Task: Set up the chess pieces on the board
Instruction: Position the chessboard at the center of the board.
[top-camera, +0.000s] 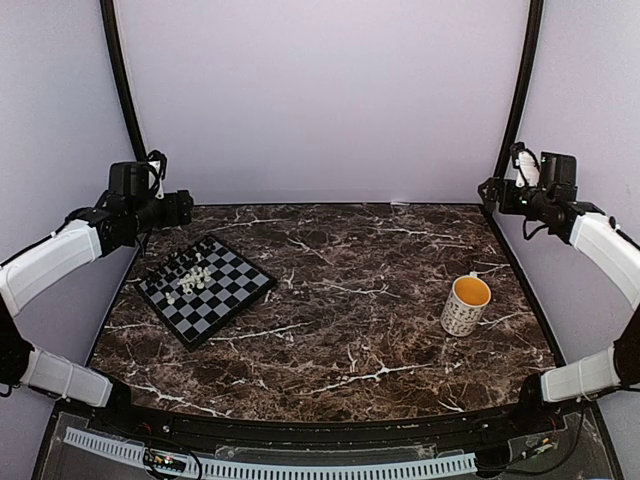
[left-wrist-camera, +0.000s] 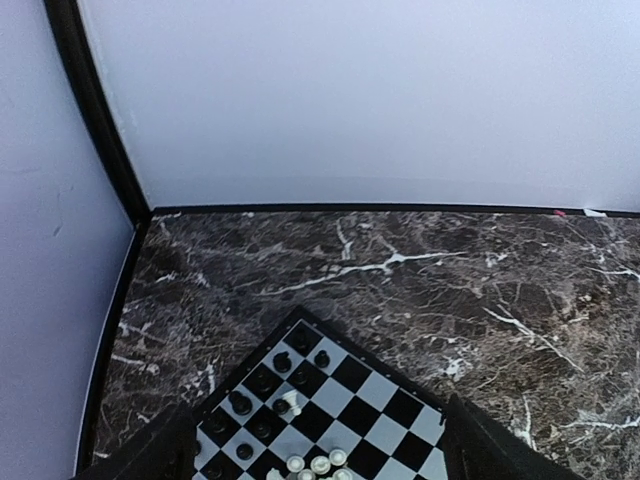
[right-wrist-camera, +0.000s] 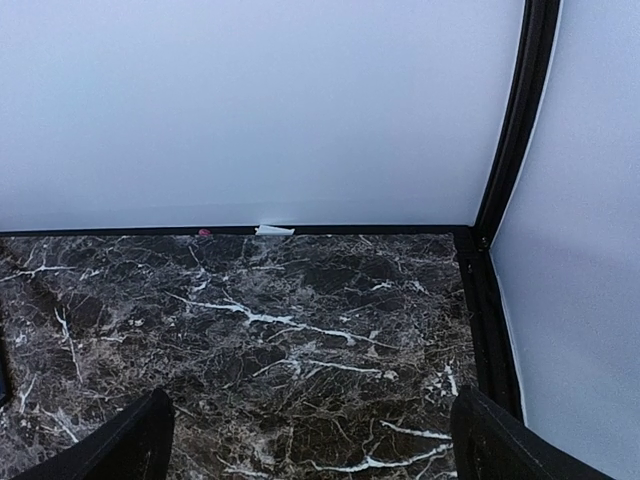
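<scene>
The board (top-camera: 238, 287) lies turned like a diamond on the left side of the marble table. The chess pieces (top-camera: 188, 272) crowd its far-left part, black ones (left-wrist-camera: 262, 386) toward the corner and white ones (left-wrist-camera: 320, 463) bunched beside them; one white piece (left-wrist-camera: 288, 402) lies among the black. My left gripper (top-camera: 186, 208) hangs above the board, in front of its far corner, open and empty, with its fingers (left-wrist-camera: 150, 455) framing the board (left-wrist-camera: 392, 402). Raised at the back right corner, my right gripper (top-camera: 489, 190) is open too, with only tabletop between its fingers (right-wrist-camera: 505, 445).
A white mug (top-camera: 466, 305) with an orange inside stands at the right of the table. Pale walls close the back and both sides, with black posts (top-camera: 122, 75) in the rear corners. A scrap of white tape (right-wrist-camera: 274, 230) sits at the back edge.
</scene>
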